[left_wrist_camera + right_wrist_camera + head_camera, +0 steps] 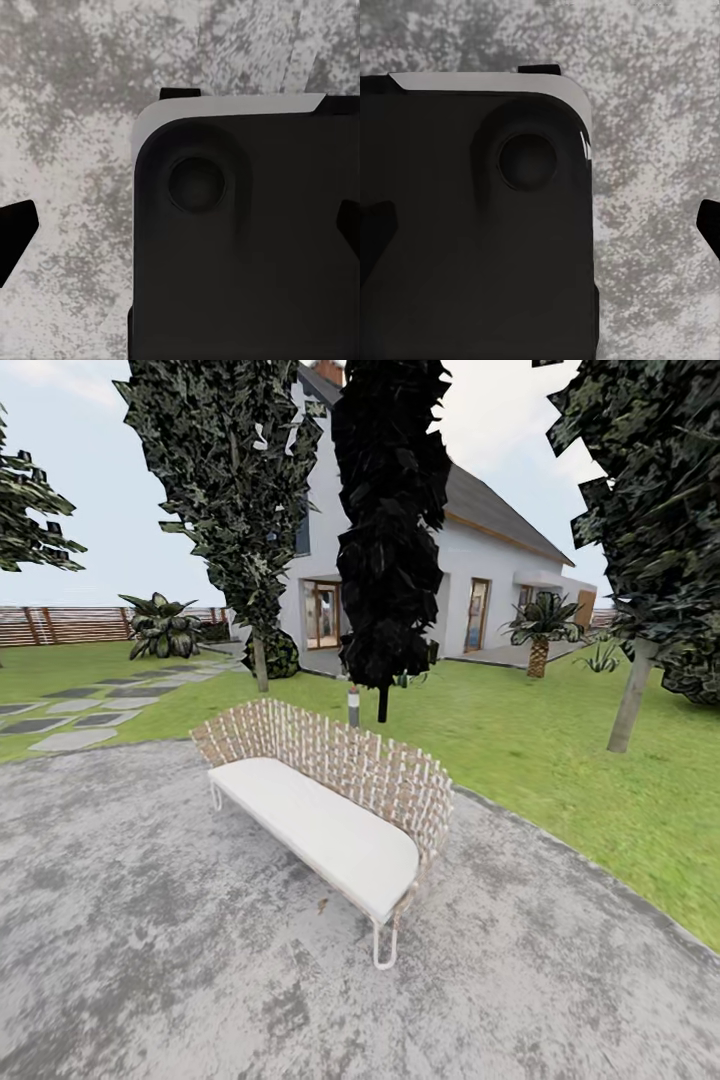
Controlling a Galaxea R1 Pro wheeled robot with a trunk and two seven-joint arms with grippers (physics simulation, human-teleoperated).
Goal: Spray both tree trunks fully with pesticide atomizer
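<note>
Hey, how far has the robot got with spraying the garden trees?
Nothing looks done: the trunks show no white specks from here. Nothing is in hand: the left gripper and right gripper both hang open over grey paving and the robot's dark base. It faces a wicker bench. Left: find and pick up the atomizer, then spray both trunks.

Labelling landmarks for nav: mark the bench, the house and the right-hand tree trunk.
bench (320, 830): head view, on the white seat cushion.
house (470, 565): head view, on the white front wall.
tree trunk (630, 705): head view, mid-height on the leaning grey-brown trunk at the right.
</note>
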